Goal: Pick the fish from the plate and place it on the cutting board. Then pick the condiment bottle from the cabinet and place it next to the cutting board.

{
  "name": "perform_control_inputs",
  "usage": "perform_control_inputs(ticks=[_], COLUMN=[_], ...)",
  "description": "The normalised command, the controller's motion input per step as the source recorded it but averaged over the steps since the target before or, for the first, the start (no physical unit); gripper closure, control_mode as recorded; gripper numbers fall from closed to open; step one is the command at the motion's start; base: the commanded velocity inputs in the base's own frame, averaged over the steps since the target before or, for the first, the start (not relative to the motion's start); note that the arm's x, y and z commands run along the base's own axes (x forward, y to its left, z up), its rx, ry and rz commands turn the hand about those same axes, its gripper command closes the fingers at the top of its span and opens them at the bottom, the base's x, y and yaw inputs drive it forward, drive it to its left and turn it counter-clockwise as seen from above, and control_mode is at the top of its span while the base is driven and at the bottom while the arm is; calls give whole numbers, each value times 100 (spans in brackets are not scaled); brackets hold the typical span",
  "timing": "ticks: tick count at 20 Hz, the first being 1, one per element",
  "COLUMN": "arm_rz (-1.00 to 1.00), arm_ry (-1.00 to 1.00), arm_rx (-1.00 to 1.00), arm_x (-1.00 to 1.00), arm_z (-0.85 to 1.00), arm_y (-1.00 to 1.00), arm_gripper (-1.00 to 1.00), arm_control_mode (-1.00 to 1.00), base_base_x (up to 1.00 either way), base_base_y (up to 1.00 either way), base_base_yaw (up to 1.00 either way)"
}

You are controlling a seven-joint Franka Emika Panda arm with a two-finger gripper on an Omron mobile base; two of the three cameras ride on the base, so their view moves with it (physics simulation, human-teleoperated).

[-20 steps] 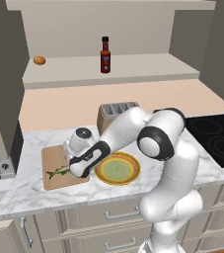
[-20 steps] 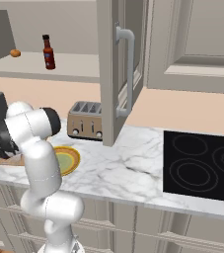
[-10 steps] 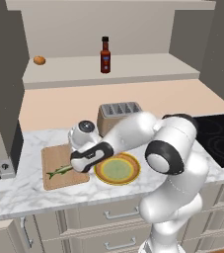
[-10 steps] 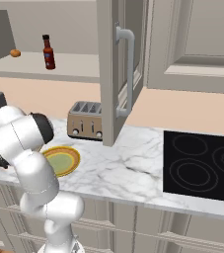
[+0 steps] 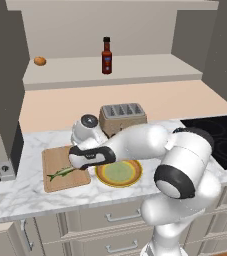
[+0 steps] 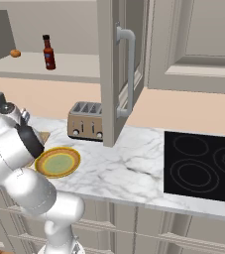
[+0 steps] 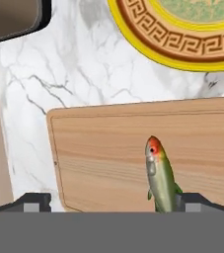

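Since the fish (image 7: 160,177) lies on the cutting board (image 7: 103,158) between the wide-apart jaws, the condiment bottle (image 5: 106,55) on the cabinet (image 5: 135,67) shelf looks light, hard, smooth; grab its middle.

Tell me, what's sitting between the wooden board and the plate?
Nothing: in the hand view a bare strip of marble counter separates the board from the plate. The fish lies on the board.
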Motion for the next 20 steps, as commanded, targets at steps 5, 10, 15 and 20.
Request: perform_control_inputs(ticks=[5,10,15,20], arm_rz=[-11,-5,-3,-2], arm_ry=[0,0,0,0], arm_rx=[13,18,18,16], arm_x=[-17,-12,-7,-11], arm_z=[43,46,43,30], arm_y=[0,0,-3,-18], arm_gripper=[-100,-100,-100,-100], arm_control_mode=[-100,-100,-100,-100], base_base_x=[0,0,0,0], base_base_y=[0,0,0,0], base_base_yaw=[0,0,0,0])
